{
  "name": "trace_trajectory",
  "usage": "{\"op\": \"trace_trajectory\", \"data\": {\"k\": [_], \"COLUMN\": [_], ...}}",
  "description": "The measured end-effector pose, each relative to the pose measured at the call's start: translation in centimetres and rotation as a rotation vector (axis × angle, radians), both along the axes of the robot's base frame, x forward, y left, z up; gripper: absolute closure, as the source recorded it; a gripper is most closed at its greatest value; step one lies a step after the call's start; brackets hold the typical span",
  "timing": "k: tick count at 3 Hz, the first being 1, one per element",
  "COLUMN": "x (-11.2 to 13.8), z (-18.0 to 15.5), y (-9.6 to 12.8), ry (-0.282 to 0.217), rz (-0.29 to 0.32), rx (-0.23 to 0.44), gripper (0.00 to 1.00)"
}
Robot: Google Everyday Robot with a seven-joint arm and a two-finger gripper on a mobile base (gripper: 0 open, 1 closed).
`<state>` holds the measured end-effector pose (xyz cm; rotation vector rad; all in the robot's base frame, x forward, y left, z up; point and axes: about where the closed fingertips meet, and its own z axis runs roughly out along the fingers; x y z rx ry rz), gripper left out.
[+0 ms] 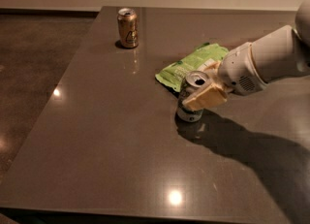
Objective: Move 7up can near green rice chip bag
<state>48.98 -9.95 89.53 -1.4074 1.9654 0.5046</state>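
The 7up can (190, 100) stands upright on the dark table (111, 136), silver top showing, right at the near edge of the green rice chip bag (192, 65). The bag lies flat just behind the can, light green and glossy. My gripper (206, 89) comes in from the right on a white arm (264, 65). Its tan fingers (209, 98) are opening around the upper part of the can. The can's right side is hidden by the fingers.
A copper-brown can (128, 27) stands upright at the far left of the table. The table's left edge runs diagonally, with the floor (34, 72) beyond it. The arm's shadow falls across the right front of the table.
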Motion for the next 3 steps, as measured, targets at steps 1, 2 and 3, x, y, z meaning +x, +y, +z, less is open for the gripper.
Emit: {"op": "trace_trajectory", "data": {"k": [1,2,3], "x": [-0.01,-0.01,-0.01], "z": [0.00,0.06,0.06], "y": [-0.40,-0.84,-0.84], "ry": [-0.010,-0.020,-0.020], "rz": [0.004,0.006,0.006], "rx": [-0.004,-0.014,-0.014], "gripper": [0.15,0.00,0.00]}}
